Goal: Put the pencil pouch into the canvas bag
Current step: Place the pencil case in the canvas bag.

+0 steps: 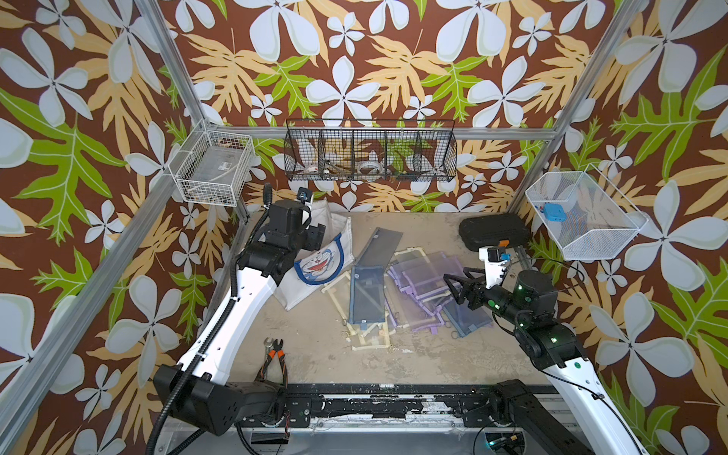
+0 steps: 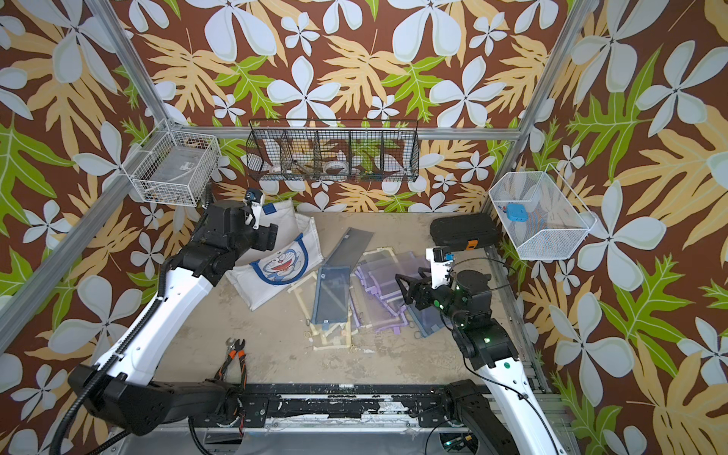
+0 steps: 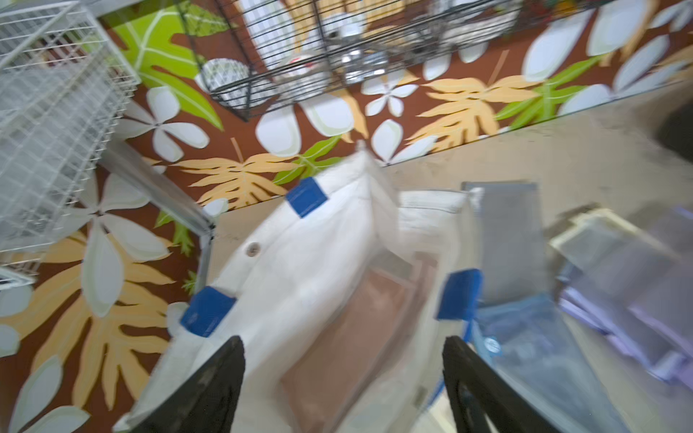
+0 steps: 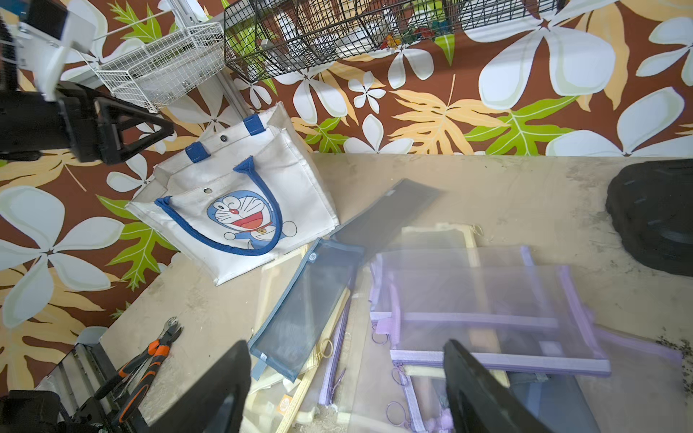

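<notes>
Left gripper (image 3: 343,339) gaped empty above the canvas bag (image 4: 300,187), whose pinkish contents (image 3: 348,337) blurred past telling. Right gripper (image 4: 347,343), away from the bag, gaped empty too.

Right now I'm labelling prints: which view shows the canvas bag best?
The right wrist view: the canvas bag shows whole, cat face sharp. Both top views lose part of it behind the left arm; the left wrist view blurs its mouth.

Bright even light, soft shadows; left wrist view motion-blurred; top views sharp.
</notes>
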Controlling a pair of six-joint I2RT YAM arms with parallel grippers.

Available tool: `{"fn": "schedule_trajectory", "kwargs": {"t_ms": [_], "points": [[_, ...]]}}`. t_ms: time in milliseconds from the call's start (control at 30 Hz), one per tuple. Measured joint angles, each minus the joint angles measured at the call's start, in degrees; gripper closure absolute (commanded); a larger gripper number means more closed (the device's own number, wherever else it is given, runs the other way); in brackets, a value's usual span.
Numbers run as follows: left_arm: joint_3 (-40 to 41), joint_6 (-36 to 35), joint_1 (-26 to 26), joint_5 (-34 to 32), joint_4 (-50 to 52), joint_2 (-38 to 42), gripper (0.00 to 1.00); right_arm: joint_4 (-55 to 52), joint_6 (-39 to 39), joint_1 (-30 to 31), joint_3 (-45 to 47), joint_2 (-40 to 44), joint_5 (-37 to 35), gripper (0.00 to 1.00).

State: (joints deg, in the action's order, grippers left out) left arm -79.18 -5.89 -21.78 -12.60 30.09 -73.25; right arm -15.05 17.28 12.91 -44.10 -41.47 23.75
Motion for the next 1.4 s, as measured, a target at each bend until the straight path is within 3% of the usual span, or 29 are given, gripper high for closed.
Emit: {"fn": "schedule_trajectory", "kwargs": {"t_ms": [167,267,400,667,1067,1400], "points": [[9.1,9.6,-16.7,1.1,1.0,4.6,0.11,0.1,-0.2,0.0,2.2,-1.1,0.5,0.17],[17.3,17.1,-21.4,2.4,-0.6,6.8,0.15,0.0,-0.2,0.3,3.8,-2.8,1.7,0.16],[27.8,24.9,-21.9,4.2,-4.2,9.0,0.17,0.2,-0.8,3.3,4.1,-7.0,2.7,0.16],[37.9,32.4,-22.1,9.7,-15.2,8.9,0.2,5.5,-0.4,13.9,2.4,-22.4,4.9,0.18],[51.4,39.3,-19.6,15.2,-26.3,23.0,0.19,14.0,2.9,16.2,-4.5,-45.2,7.2,0.19],[53.5,40.1,-18.4,18.1,-28.0,28.4,0.2,18.1,5.5,17.0,-8.7,-56.4,7.5,0.25]]}}
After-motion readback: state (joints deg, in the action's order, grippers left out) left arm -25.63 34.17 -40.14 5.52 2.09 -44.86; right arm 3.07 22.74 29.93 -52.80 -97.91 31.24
